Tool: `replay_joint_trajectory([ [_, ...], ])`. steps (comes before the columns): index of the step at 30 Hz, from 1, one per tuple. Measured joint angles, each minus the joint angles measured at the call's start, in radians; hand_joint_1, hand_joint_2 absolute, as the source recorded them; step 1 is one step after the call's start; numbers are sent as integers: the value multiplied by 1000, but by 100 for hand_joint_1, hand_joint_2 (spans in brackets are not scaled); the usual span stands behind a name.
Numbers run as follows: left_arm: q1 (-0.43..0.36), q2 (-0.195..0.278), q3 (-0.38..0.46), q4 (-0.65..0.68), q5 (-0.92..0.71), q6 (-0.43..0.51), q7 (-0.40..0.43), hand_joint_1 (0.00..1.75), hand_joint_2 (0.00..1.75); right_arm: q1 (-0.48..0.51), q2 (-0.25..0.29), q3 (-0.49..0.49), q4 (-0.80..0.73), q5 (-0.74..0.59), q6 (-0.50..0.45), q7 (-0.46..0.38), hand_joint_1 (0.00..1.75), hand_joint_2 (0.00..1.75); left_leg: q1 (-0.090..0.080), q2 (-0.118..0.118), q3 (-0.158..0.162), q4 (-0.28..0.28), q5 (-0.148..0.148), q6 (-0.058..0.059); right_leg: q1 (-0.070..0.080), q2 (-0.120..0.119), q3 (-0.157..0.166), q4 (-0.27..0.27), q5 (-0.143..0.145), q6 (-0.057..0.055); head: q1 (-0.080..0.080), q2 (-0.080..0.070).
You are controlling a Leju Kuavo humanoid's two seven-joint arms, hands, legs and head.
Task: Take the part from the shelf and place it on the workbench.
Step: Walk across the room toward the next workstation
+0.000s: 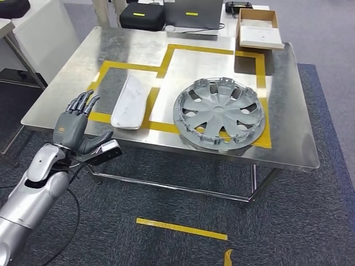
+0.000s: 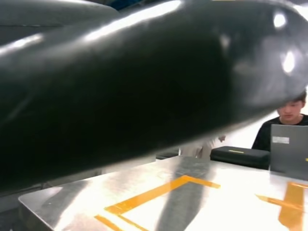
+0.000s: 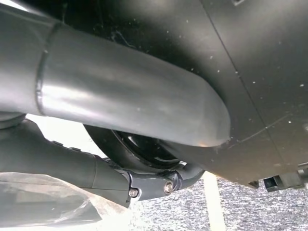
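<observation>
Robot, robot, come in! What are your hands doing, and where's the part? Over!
Left hand open, empty, beside the table edge. White part flat on table, hubcap beside it. Nothing in the way.

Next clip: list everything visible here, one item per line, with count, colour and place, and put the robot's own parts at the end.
workbench: 1, bare steel top with yellow tape outlines, centre of the head view.
wheel cover: 1, silver-grey, on the workbench inside the right tape outline.
white part: 1, white, curved, on the workbench across the left tape outline.
cardboard box: 1, brown with a white sheet inside, far right corner of the workbench.
black cases: 2, black with a yellow mark each, far edge.
floor tape strips: 2, yellow, on the grey carpet in front of the bench.
people: 2, one in a black top behind a grey laptop, one in light trousers left of it, beyond the bench.
left hand: 1, dark grey, fingers spread, holding nothing, by the bench's near left edge.
</observation>
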Motion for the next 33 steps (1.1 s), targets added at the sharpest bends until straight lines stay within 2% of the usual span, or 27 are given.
replay_joint_trajectory([
  [1, 3, 0, 0, 0, 2, 0, 0, 0, 0, 1, 1, 1, 0, 0, 0, 0, 0, 0, 1, -1, -4, 2, 2, -5, -1, -1, -10, 0, 6, -6, 1, 0],
  [2, 8, 0, 1, 0, 3, 0, 1, 0, 0, 2, 2, 2, 0, 0, 0, -1, 0, 0, 3, -3, -10, 11, -14, -12, -3, -1, -19, 0, 16, -15, 0, 0],
  [3, 13, 0, 1, 0, 4, 1, 2, 0, 0, 1, 3, 3, 0, -1, -1, -1, 0, 0, 5, -6, -18, 38, -51, -18, -5, -2, -28, -1, 27, -23, 0, 0],
  [4, 16, 0, 2, 0, 0, 4, 7, 0, 0, 0, 4, 3, 0, -1, -1, -1, 0, 0, 8, -8, -28, 84, -102, -24, -6, -3, -37, -1, 39, -29, -1, 0],
  [5, 20, 0, 3, 0, -12, 10, 16, 0, 0, -1, 4, 4, 0, -3, -2, -2, 0, 0, 10, -9, -38, 145, -156, -29, -5, -3, -47, -1, 50, -33, -3, 0],
  [6, 24, 1, 3, 0, -25, 20, 26, 0, 0, -3, 4, 4, 0, -4, -3, -2, 0, 0, 13, -9, -46, 208, -194, -33, -5, -3, -59, 1, 62, -34, -3, 0],
  [7, 30, 1, 4, 0, -37, 34, 36, 0, 0, -4, 4, 4, 0, -6, -4, -3, 0, 0, 16, -9, -46, 257, -208, -36, -5, -3, -73, 3, 74, -34, -3, 0],
  [8, 41, 1, 7, -2, -45, 51, 43, 0, 0, -5, 4, 4, 0, -8, -6, -4, 0, 0, 18, -9, -36, 280, -198, -38, -5, -2, -91, 8, 85, -33, -4, 0],
  [9, 57, 1, 12, -8, -46, 69, 47, 0, 0, -7, 4, 4, 0, -11, -8, -4, 0, 0, 19, -10, -9, 266, -171, -38, -5, -1, -108, 13, 94, -32, -4, 0],
  [10, 76, 0, 20, -18, -46, 86, 50, 0, 0, -8, 4, 4, -1, -14, -10, -5, 0, 0, 21, -10, 33, 220, -144, -37, -5, 0, -123, 19, 102, -29, -4, 0],
  [11, 100, -1, 29, -33, -46, 103, 52, 0, 0, -9, 5, 3, -1, -18, -13, -6, 0, 0, 21, -11, 83, 153, -131, -34, -4, 3, -136, 25, 108, -26, -4, 0],
  [13, 152, -4, 51, -66, -45, 125, 54, 0, 0, -11, 7, 2, -1, -25, -17, -7, 0, 0, 19, -12, 163, 30, -140, -25, -2, 7, -151, 32, 120, -16, -3, 0],
  [15, 196, -6, 68, -93, -44, 134, 54, 0, 0, -12, 9, 0, -2, -30, -20, -7, 0, 0, 15, -13, 181, -13, -154, -18, -1, 8, -161, 34, 135, -4, -2, 0],
  [17, 220, -8, 77, -107, -44, 135, 55, 0, 0, -12, 9, -1, -1, -31, -20, -7, 0, 0, 16, -11, 170, -17, -147, -9, -1, 7, -170, 35, 141, 6, -2, 0],
  [18, 227, -9, 81, -112, -44, 133, 57, 0, 0, -13, 9, -2, -1, -32, -21, -6, 0, 0, 18, -9, 162, -19, -139, -2, -1, 7, -177, 43, 127, 10, -1, 0],
  [19, 237, -11, 86, -117, -43, 129, 60, 0, 0, -13, 9, -2, -1, -34, -21, -6, 0, 0, 20, -7, 152, -22, -129, 6, 0, 7, -187, 64, 95, 13, 1, 0],
  [22, 284, -17, 114, -136, -9, 118, 66, 0, 0, -16, 9, -5, -1, -44, -23, -4, 0, 0, 16, -4, 110, -23, -92, 21, 1, 6, -221, 217, -52, 21, 7, 0],
  [23, 311, -20, 127, -144, 17, 119, 61, 0, 0, -16, 9, -5, -1, -49, -26, -4, 0, 0, 14, -2, 92, -22, -80, 22, 1, 6, -222, 272, -75, 22, 7, 0],
  [24, 342, -27, 145, -154, 53, 123, 50, 0, 0, -15, 9, -6, -1, -55, -30, -4, 0, 0, 11, 1, 75, -21, -67, 23, 1, 5, -214, 306, -71, 22, 7, 0],
  [25, 381, -38, 166, -168, 95, 127, 36, 0, 0, -12, 9, -8, -1, -62, -34, -5, 0, 0, 8, 3, 57, -20, -55, 22, 1, 5, -194, 315, -48, 21, 7, 0],
  [26, 425, -53, 191, -185, 142, 131, 20, 0, 0, -8, 10, -11, -1, -69, -39, -6, 0, 0, 6, 4, 39, -19, -42, 21, 1, 4, -156, 289, -14, 19, 7, 0],
  [27, 471, -73, 219, -202, 189, 135, 4, 0, 0, -2, 11, -14, -1, -76, -43, -6, 0, 0, 4, 5, 26, -18, -30, 19, 1, 4, -103, 229, 8, 14, 7, 0],
  [28, 519, -94, 245, -217, 234, 139, -10, 0, 0, 5, 13, -18, -1, -83, -48, -7, 0, 0, 1, 5, 15, -16, -19, 17, 2, 5, -36, 142, 14, 9, 7, 0],
  [29, 565, -117, 269, -228, 276, 144, -22, 0, 0, 12, 15, -23, -1, -90, -52, -8, 0, 0, -1, 5, 7, -13, -9, 14, 3, 7, 23, 56, 2, 4, 6, 0],
  [30, 608, -140, 290, -235, 309, 149, -32, 0, 0, 19, 18, -28, 0, -96, -56, -8, 0, 0, -3, 5, 2, -12, 2, 11, 4, 8, 62, -6, -16, 0, 5, 0],
  [31, 648, -162, 308, -238, 334, 155, -42, 0, 0, 24, 20, -33, 0, -101, -59, -8, 0, 0, -3, 5, -2, -12, 12, 6, 5, 9, 79, -42, -26, -4, 4, 0],
  [33, 713, -203, 339, -238, 364, 163, -56, 0, 0, 30, 26, -42, 1, -109, -64, -9, 0, 0, 1, 2, -9, -11, 14, -6, 4, 7, 66, -48, -21, -19, 3, 0],
])
